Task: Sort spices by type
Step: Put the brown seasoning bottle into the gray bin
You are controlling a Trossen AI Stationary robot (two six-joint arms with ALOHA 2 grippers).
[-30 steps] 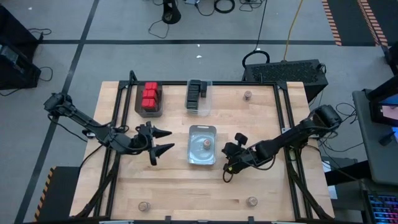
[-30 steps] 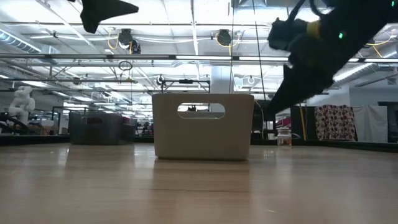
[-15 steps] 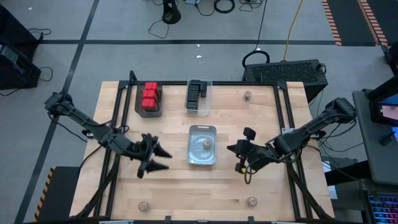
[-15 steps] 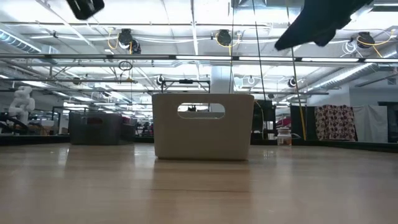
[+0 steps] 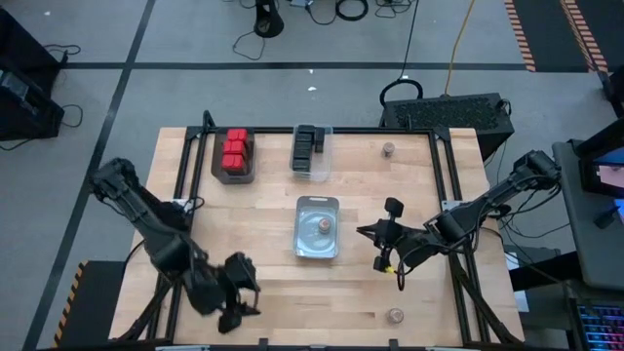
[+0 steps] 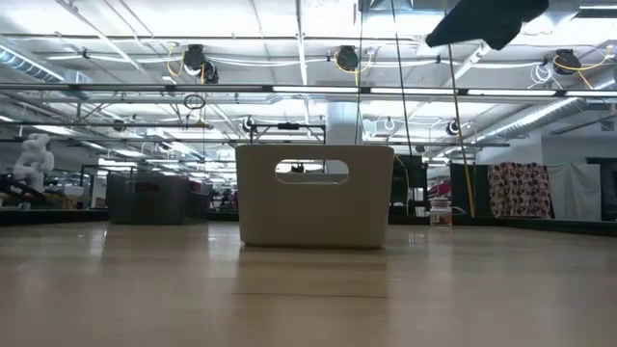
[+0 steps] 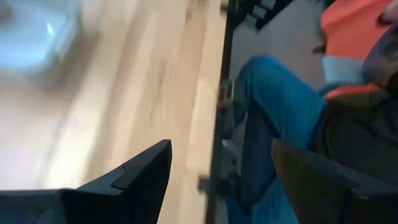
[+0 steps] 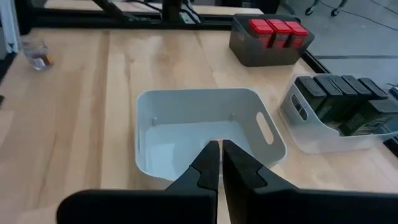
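Note:
Red boxy spices fill a dark bin at the far left, and the right wrist view shows them too. Black boxy spices sit in a clear bin beside it. One round jar stands in the white bin. Other jars stand on the table at the far right, near right and near left. My left gripper hangs open over the near-left corner. My right gripper is shut, high up just right of the white bin.
Bare wood lies between the bins and the near edge. The white bin stands mid-table with a handle hole in its wall. A person in blue trousers is close beyond the near edge. Black frame rails run along the table's edges.
My left gripper has swung from beside the white bin toward the near-left corner and turned until its fingers point past the near edge. My right gripper has drawn back from the bin toward the right edge and risen.

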